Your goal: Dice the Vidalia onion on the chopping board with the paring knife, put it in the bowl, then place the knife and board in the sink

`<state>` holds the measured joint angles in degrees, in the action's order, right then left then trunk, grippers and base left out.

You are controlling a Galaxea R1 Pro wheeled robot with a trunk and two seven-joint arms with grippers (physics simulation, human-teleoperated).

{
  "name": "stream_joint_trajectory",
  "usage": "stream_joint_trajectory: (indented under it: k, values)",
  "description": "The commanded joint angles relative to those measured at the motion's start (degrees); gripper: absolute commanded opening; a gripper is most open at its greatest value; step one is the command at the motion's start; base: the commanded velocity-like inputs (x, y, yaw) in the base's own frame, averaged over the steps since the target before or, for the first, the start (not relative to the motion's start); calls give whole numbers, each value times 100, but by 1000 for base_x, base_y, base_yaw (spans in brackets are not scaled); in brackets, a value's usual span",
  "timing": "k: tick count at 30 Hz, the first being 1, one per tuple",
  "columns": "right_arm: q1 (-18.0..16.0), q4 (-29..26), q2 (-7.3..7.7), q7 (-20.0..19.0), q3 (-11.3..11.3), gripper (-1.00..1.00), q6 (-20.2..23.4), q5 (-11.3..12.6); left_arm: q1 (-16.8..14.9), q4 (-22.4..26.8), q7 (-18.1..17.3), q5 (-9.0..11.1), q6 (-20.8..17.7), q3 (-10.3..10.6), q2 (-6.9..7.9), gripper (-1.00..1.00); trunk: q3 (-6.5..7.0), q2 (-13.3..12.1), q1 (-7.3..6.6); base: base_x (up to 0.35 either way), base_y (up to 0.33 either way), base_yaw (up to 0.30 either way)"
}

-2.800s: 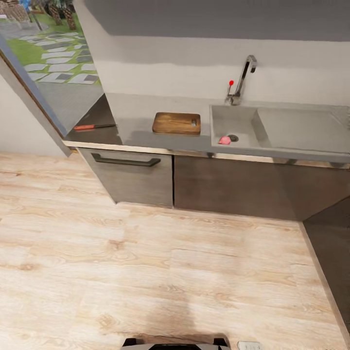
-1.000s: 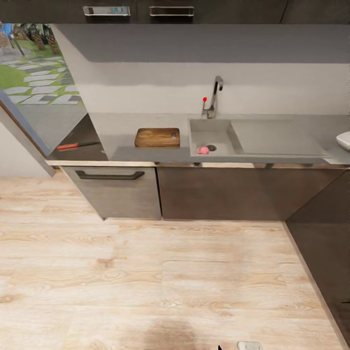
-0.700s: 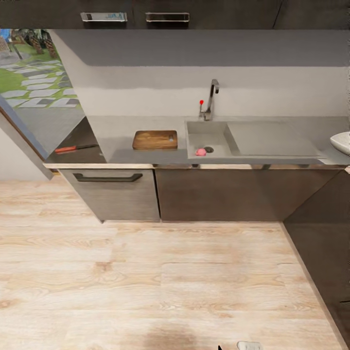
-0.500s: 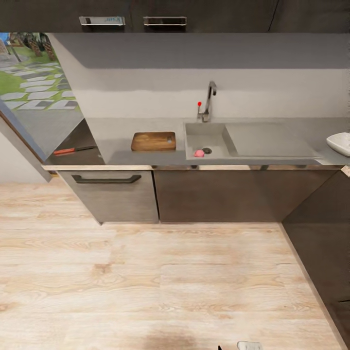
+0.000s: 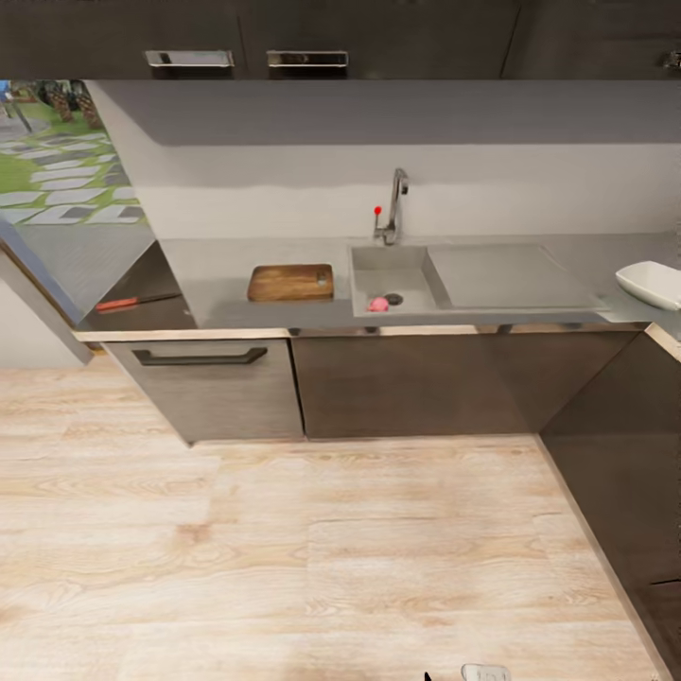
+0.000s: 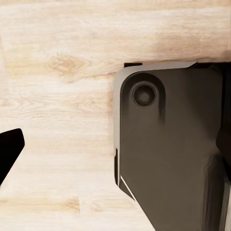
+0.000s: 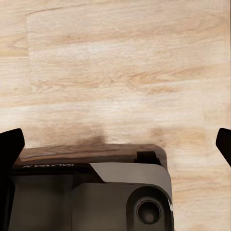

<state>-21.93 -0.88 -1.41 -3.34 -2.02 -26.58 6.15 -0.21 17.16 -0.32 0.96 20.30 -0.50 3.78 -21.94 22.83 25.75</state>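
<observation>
- Head view: bench runs along the back wall, grey and reflective, cabinets with dark bar handles below.
- Sink set in the bench right of centre, drainboard on its right, curved tap behind the basin.
- Vidalia onion sits in the basin at the front, just beside the drain.
- Chopping board lies flat on the bench, just left of the sink, slot handle toward the sink.
- Paring knife lies at the bench's far left end, well apart from the board, red-orange handle pointing left.
- Bowl on the bench at far right, past the drainboard.
- Wooden floor between robot and cabinets.
- Left wrist view: left hand over the floor beside the robot's dark base; fingers wide apart, nothing between.
- Right wrist view: right hand over floor and base; fingertips at opposite edges, spread, holding nothing.
</observation>
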Motion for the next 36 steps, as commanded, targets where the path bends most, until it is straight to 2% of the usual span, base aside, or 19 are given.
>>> stream_joint_trajectory:
  k: [1,36]
  values:
    - [-4,8,0,-35,-19,100,-22,62,0,-3,-3,9,18,-3,0,100,1,9,3,0,0,-126]
    - [-4,5,0,-35,-18,100,-20,62,-4,-4,-3,9,18,-3,-2,100,288,9,3,0,0,-159]
